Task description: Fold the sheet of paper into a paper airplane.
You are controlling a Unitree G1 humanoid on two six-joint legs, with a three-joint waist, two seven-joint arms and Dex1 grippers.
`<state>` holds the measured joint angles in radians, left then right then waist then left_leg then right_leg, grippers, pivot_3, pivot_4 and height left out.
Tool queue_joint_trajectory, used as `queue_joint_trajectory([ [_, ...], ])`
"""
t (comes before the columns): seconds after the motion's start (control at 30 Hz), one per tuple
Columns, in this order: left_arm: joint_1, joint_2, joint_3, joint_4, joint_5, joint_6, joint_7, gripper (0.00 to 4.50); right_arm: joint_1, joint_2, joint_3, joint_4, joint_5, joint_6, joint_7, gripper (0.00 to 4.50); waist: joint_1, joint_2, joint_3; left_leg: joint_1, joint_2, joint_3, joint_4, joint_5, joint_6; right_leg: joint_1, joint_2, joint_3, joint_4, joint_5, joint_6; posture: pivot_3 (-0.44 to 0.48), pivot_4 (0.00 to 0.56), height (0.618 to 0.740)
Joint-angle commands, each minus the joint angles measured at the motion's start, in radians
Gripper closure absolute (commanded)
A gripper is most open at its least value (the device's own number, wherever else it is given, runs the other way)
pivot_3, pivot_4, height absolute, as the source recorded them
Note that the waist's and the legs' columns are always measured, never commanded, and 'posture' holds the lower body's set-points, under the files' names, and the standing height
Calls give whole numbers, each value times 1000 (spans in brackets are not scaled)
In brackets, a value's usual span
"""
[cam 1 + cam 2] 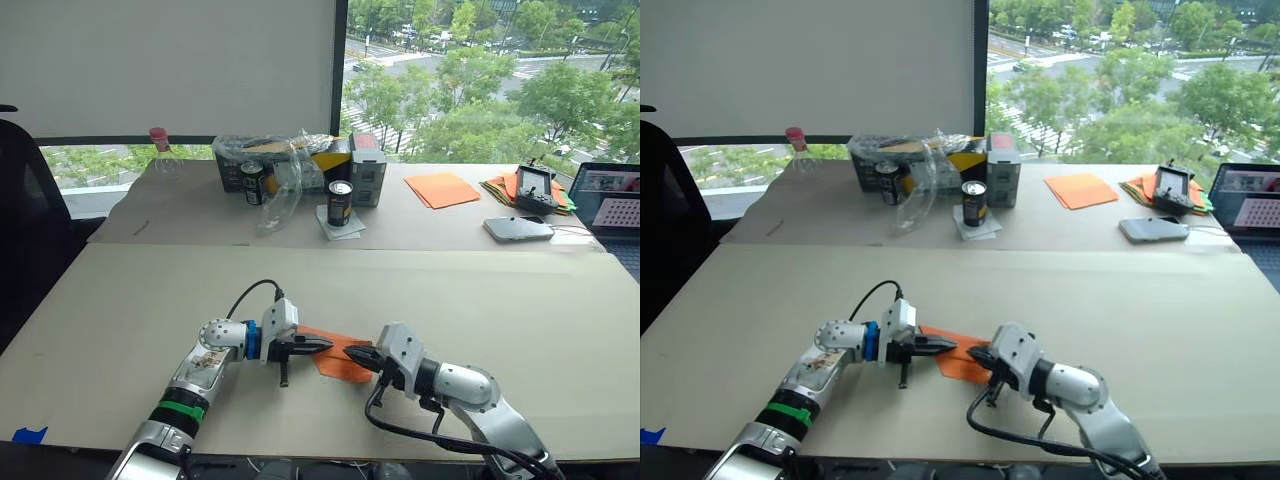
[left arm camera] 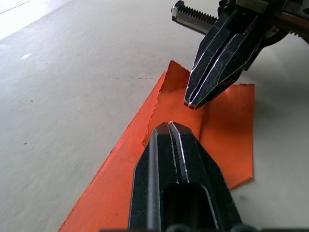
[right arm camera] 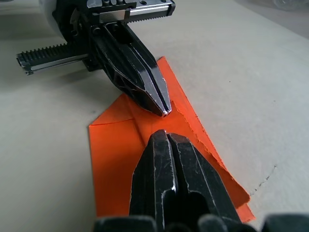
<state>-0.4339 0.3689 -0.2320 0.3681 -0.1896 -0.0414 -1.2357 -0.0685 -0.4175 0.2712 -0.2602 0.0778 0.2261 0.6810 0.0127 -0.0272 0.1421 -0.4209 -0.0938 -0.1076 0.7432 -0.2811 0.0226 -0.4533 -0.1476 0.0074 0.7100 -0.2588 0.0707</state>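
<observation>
Fingers of both grippers pressed together, tips nearly meeting over the sheet of paper [image 1: 338, 356], which lies folded & layered near the table [image 1: 130, 300] front edge, mid-width. Left gripper [image 1: 318, 345] & right gripper [image 1: 362, 355] bear on the flap. Judgement: press flat along the crease, w/ one tip pinning so layers don't slip

Matt, creased orange sheet of paper [image 2: 159, 145] lies on a smooth, seemingly matt table [image 1: 120, 320].
</observation>
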Motion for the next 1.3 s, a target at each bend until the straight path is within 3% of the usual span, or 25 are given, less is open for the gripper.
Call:
queue_joint_trajectory([
  [0.03, 19, 1, -16, 21, 17, 17, 8, 4500, -18, 14, 26, 33, -32, -53, -12, 4457, -1, 0, 0, 0, 0, 0, 0, 0, 0, 0, 0, 0, 0, 0, 0, 0, 150, 670],
  [0.37, -29, -3, -33, 80, 32, -9, -33, 4500, 23, -11, 71, 75, -50, -52, 32, 4457, 0, 0, -1, 7, 0, 0, -4, 0, 0, 3, 0, 0, -2, 0, 1, 0, 150, 670],
  [0.53, -48, -16, -35, 116, 37, -30, -40, 4500, 50, -29, 53, 70, -69, -62, 11, 4457, 2, 1, -1, 17, 1, -1, -8, 0, 0, 15, 0, -2, -8, -4, 7, 0, 150, 670],
  [0.93, -77, -43, -43, 189, 54, -84, -52, 4500, 311, -85, -114, 4, -30, -115, -68, 4457, 28, 0, -6, 19, -1, -2, -10, -2, 3, 20, 0, -1, -14, -6, 11, 0, 150, 670],
  [1.07, -86, -48, -47, 205, 60, -101, -58, 4500, 323, -82, -171, 13, 9, -119, -78, 4457, 28, 0, -6, 24, 0, -3, -10, -2, 4, 29, 0, -2, -16, -7, 12, 0, 150, 670],
  [1.2, -85, -50, -46, 197, 59, -100, -55, 4500, 274, -32, -265, -77, 167, -188, -64, 4457, 28, 1, -5, 24, 0, -3, -10, -3, 4, 30, 0, -1, -17, -7, 13, 0, 150, 670],
  [1.3, -73, -44, -45, 180, 58, -98, -55, 4500, 223, -44, -229, -137, 172, -179, -25, 4457, 21, 6, -4, 22, -1, -2, -11, -2, 5, 28, 0, 0, -17, -7, 13, 0, 150, 670],
])
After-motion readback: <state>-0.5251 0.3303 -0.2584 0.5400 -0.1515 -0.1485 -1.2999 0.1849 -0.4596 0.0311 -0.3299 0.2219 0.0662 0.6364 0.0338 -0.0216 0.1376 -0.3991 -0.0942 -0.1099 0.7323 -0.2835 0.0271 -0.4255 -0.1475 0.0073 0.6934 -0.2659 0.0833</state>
